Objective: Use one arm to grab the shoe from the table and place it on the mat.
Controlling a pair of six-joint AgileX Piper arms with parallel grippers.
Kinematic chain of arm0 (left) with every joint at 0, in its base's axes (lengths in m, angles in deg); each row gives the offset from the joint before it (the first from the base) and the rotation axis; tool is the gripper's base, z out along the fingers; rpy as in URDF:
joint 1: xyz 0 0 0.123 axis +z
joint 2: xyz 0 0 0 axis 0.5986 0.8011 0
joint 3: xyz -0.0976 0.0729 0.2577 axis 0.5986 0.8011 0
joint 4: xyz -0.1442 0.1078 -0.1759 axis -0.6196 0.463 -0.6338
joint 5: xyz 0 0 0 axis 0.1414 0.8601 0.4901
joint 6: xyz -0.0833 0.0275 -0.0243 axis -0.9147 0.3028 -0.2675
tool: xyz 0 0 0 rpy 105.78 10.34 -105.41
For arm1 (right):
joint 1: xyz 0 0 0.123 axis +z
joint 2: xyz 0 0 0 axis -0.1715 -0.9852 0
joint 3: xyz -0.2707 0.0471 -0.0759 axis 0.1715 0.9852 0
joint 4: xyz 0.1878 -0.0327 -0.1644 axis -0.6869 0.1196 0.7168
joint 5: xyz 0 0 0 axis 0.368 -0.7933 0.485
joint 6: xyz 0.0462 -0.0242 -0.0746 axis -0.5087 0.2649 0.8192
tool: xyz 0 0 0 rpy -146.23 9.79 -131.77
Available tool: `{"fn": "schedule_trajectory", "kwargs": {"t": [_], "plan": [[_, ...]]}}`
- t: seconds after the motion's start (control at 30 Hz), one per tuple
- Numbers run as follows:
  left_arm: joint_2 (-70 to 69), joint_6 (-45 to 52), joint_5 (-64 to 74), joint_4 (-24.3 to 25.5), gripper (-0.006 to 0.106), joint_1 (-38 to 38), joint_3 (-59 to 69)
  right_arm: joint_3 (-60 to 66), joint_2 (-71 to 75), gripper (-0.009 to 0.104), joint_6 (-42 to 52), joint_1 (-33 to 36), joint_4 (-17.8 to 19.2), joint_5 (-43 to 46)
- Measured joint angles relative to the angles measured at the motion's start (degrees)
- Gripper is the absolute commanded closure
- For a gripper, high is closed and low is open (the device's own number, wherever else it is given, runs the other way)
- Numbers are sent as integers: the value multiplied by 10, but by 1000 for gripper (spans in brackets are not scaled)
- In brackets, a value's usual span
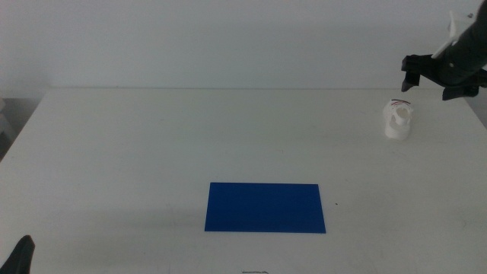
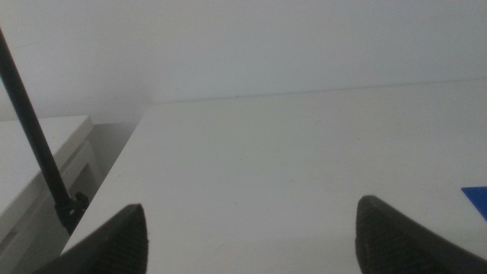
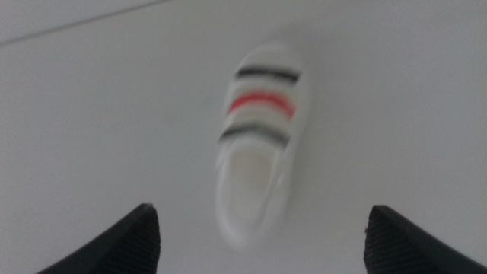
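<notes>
The shoe (image 1: 398, 119) is a small white sandal with black and red straps, standing on the table's far right. My right gripper (image 1: 431, 76) hovers above and just behind it, jaws spread wide and empty. In the right wrist view the shoe (image 3: 257, 141) lies between the two open jaws, below them and untouched. The dark-blue mat (image 1: 265, 207) lies flat near the table's front middle; one corner of the mat (image 2: 477, 199) shows in the left wrist view. My left gripper (image 1: 20, 255) waits at the front left corner, open (image 2: 251, 236), holding nothing.
The white table (image 1: 190, 137) ends at a pale wall behind. A thin black rod (image 2: 34, 137) and a light cabinet (image 2: 38, 167) stand off the table's left side in the left wrist view.
</notes>
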Motion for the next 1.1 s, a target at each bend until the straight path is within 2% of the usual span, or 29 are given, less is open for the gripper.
{"fn": "schedule_trajectory", "kwargs": {"t": [0.13, 0.4, 0.57, 0.7, 0.87, 1.03, 1.1], "plan": [[0, 0, 0, 0, 7, 0, 0, -109, -80, 5, -43, 0, 33, -39], [0, 0, 0, 0, 7, 0, 0, -277, -211, 11, -59, 11, 45, -115], [0, 0, 0, 0, 7, 0, 0, -312, -251, 19, -62, 31, 55, -124], [0, 0, 0, 0, 7, 0, 0, -315, -265, 29, -93, 37, 74, -132], [0, 0, 0, 0, 7, 0, 0, -315, -282, 48, -139, 37, 97, -152], [0, 0, 0, 0, 7, 0, 0, -316, -280, 97, -115, 38, 111, -161], [0, 0, 0, 0, 7, 0, 0, -316, -273, 96, -90, 40, 114, -171]]}}
